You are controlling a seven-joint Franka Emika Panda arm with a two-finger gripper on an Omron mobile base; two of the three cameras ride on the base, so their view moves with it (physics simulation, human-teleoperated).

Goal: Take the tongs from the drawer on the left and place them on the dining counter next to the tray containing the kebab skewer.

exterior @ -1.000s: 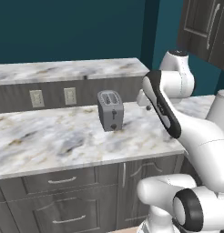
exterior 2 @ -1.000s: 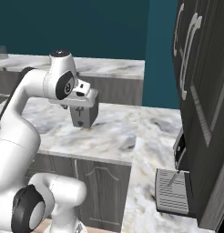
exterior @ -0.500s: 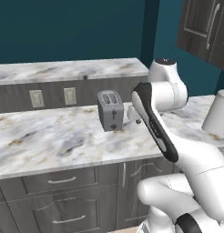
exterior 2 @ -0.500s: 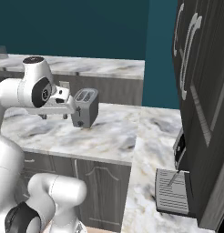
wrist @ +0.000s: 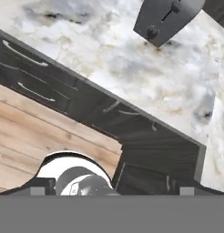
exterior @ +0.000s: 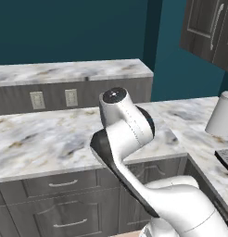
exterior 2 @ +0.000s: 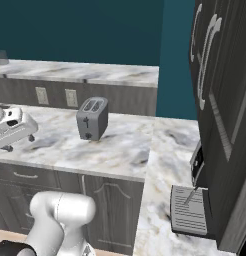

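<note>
Claw [exterior 2: 12,131] released, hanging above the veined marble counter [exterior 2: 115,150], left of the boxy grey toaster [exterior 2: 92,118]; dark wood-grain drawer [exterior: 60,183] fronts below the toaster.

Drawer [exterior: 62,183]: wide, shallow, dark-grey wood-grain front with a slim silver bar handle. It is shut, flush with the cabinet face, directly under the near marble top. Dining counter [exterior: 74,70]: long white-grey marble slab on plain grey wood-grain panels, running behind the near top and set higher.
</note>
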